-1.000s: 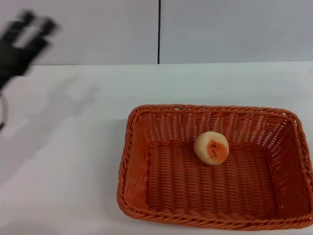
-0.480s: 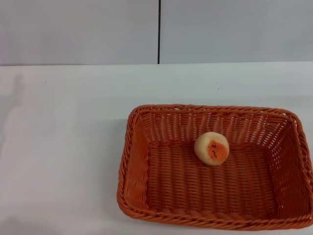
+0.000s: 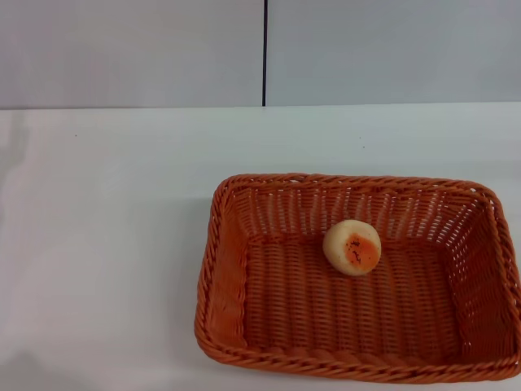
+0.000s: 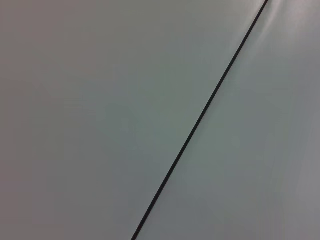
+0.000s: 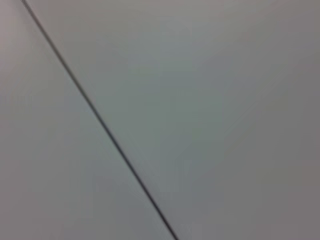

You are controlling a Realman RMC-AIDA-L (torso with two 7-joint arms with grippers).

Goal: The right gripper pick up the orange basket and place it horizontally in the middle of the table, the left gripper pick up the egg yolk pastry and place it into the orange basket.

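Observation:
The orange basket (image 3: 236, 269) lies lengthwise on the white table (image 3: 106, 228), right of centre and near the front edge in the head view. Inside it, toward the back middle of its floor, rests the egg yolk pastry (image 3: 352, 247), a pale round bun with its orange-red patch facing up and forward. Neither gripper shows in any view. Both wrist views show only a plain grey wall panel with a thin dark seam (image 4: 200, 120) (image 5: 100, 125).
A grey wall with a vertical dark seam (image 3: 264, 53) stands behind the table's far edge. White tabletop stretches to the left of the basket and behind it.
One second ago the left gripper was blurred at the upper left of the head view; it has since moved out of view. Basket and pastry have not moved.

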